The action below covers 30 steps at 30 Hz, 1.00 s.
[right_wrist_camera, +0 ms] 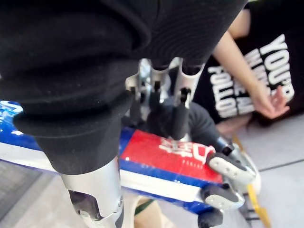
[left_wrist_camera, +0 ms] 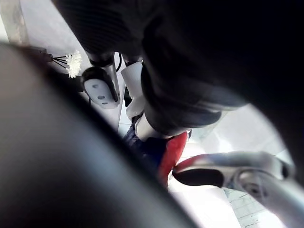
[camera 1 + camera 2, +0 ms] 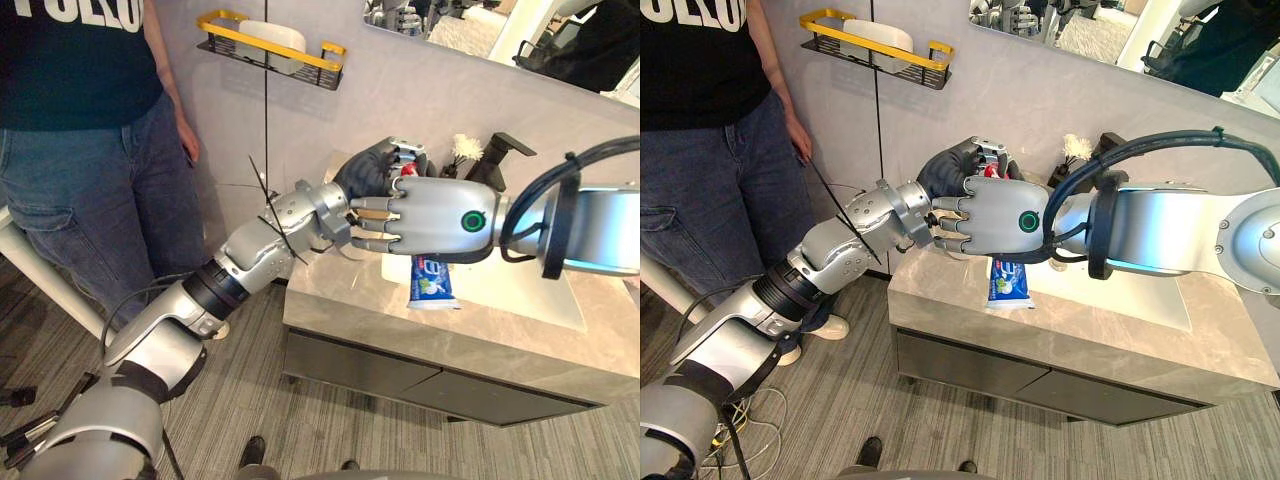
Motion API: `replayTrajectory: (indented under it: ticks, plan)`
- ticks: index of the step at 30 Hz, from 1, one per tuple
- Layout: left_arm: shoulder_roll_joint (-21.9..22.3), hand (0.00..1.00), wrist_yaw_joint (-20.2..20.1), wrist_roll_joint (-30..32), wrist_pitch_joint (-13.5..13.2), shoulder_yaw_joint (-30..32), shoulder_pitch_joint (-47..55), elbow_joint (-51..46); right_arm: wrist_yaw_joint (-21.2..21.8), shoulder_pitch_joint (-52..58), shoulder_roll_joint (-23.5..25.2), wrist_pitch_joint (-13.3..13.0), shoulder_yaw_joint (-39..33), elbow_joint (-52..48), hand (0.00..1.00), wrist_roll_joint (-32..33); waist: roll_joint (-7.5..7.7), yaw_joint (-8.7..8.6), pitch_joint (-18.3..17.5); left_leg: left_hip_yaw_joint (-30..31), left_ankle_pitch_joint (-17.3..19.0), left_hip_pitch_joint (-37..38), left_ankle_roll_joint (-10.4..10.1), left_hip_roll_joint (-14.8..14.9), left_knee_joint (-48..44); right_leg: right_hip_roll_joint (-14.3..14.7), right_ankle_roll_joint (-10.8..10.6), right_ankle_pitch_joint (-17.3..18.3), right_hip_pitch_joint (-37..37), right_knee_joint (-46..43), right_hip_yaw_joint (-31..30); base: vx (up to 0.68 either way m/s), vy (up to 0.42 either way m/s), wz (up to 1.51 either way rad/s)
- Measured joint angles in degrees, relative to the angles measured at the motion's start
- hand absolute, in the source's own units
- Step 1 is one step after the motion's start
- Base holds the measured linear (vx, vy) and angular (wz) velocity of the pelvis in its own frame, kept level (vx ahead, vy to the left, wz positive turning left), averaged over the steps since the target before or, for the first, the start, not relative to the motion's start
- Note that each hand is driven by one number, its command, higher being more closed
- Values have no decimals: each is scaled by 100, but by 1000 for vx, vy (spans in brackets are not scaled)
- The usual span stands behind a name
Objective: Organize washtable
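Now the blue-red-white toothpaste tube (image 3: 434,282) is gripped by the left hand (image 3: 368,172) alone; it shouldn't be loosened until the other is sure.

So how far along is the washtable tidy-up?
Mid-job: the left robot hand grips the blue, white and red toothpaste pack above the grey stone counter. It's not yet set down. The yellow-rimmed black wall shelf already holds a white item.

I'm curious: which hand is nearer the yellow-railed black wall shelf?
Left. The left hand is below-right of the yellow-railed black shelf; the right hand is farther, in front.
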<state>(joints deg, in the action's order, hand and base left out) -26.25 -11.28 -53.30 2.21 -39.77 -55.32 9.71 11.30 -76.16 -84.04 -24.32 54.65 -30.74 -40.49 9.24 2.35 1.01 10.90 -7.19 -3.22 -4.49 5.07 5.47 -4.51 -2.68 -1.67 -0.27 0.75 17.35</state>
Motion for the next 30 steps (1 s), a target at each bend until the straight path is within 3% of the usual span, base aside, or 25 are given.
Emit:
replayTrajectory:
  ticks: [7, 13, 20, 30]
  plan:
    - [21, 100, -4, 1, 0, -69, 0, 0, -102, -127, 3, -20, 105, -15, 0, 1, 52, -5, -38, -4, 1, 7, 1, 54, 4, 40, 40, 34, -30, -78, -2, -16, -29, -1]
    - [-14, 100, -7, 19, 8, -260, 2, 0, 143, -167, -21, -32, 257, -51, 0, 228, 97, -10, -70, -7, 15, -33, 22, 82, 29, 57, 20, 111, -112, -160, -2, -9, -22, -1]
    - [-146, 100, 9, 57, 132, -298, 2, 2, 369, 1619, -178, -16, -1286, -234, 0, 292, 92, 22, -66, 5, -4, -115, -4, 72, 1, 49, 20, 111, -178, -154, 12, 0, 0, 0]
    - [-207, 100, -1, 53, 134, -273, -4, 5, 412, 3265, -343, -57, -2477, -264, 0, 440, -64, 63, 31, 140, -7, -173, -1, 45, -3, 29, 33, 147, -170, -176, 152, 4, -11, 6]
